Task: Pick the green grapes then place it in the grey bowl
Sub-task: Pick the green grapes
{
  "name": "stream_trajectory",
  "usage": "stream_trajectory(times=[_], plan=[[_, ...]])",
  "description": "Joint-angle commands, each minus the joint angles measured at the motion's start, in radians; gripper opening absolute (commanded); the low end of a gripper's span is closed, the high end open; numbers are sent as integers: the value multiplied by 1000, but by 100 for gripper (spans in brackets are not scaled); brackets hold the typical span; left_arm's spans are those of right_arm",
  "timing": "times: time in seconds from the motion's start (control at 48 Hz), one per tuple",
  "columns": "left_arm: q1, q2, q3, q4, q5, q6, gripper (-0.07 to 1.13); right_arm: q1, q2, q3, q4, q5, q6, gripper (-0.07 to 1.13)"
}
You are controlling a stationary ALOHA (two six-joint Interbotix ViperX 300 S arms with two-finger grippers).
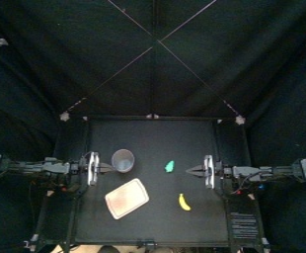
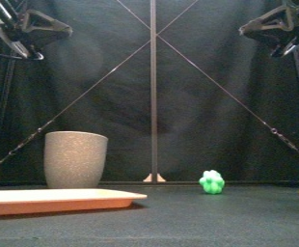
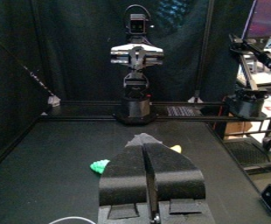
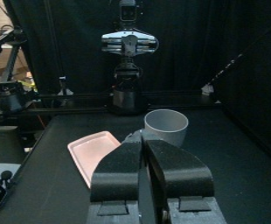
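Checking on our two arms: both hang raised over the sides of the tabletop [image 1: 156, 133]. Our left claw [image 1: 95, 166] has its jaws pressed together with nothing between them, and our right claw [image 1: 203, 170] is the same. The grapes [image 1: 171, 166] sit on the tabletop between the claws, nearer the right one but touching neither. The cup [image 1: 122, 158] stands upright near the left claw. The tray [image 1: 126, 198] and a yellow toy [image 1: 185, 202] lie further forward.
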State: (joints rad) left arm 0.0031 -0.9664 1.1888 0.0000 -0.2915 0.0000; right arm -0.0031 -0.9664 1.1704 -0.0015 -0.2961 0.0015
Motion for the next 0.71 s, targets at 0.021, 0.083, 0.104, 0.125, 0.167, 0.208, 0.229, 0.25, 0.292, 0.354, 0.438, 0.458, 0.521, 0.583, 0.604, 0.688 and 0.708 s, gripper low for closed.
stream_trajectory(times=[0.021, 0.083, 0.104, 0.125, 0.167, 0.208, 0.229, 0.25, 0.292, 0.354, 0.438, 0.458, 0.521, 0.583, 0.604, 0.688, 0.708], plan=[[14, 9, -35, 2, 51, 2, -1, 6, 20, -3, 5, 12, 5, 3], [15, 9, -41, 0, 77, 2, -1, 5, 25, -6, 8, 49, 14, 3], [17, 9, -43, 0, 86, 2, -1, 5, 28, -8, 8, 64, 17, 3], [18, 9, -44, 0, 92, 2, -1, 3, 31, -11, 8, 80, 20, 3], [20, 9, -48, 0, 103, 2, -1, -2, 38, -15, 9, 104, 28, 3], [23, 9, -49, 2, 112, 2, -1, -6, 48, -23, 8, 126, 32, 3], [26, 8, -51, 2, 117, 2, -1, -9, 54, -29, 5, 138, 31, 3], [28, 8, -51, 2, 121, 2, -1, -12, 57, -34, 2, 150, 31, 3], [32, 8, -52, 2, 129, 2, -1, -20, 69, -48, -6, 173, 21, 3], [43, 5, -52, 2, 138, 2, -1, -40, 87, -67, -28, 201, 23, 3], [58, 3, -49, 2, 143, 2, -1, -64, 115, -98, -60, 244, 29, 4], [63, 5, -49, 0, 143, 2, -1, -69, 123, -104, -67, 258, 29, 4], [71, 5, -49, 0, 143, 2, -1, -78, 150, -121, -80, 281, 29, 8], [77, 5, -52, 2, 141, 2, -1, -83, 181, -126, -95, 288, 26, 16], [78, 5, -52, 2, 140, 2, -1, -84, 193, -126, -98, 287, 26, 20], [83, 3, -54, 2, 137, 2, -1, -98, 247, -121, -107, 275, 29, 41], [83, 3, -55, 2, 137, 2, -1, -103, 259, -121, -109, 268, 29, 47]])
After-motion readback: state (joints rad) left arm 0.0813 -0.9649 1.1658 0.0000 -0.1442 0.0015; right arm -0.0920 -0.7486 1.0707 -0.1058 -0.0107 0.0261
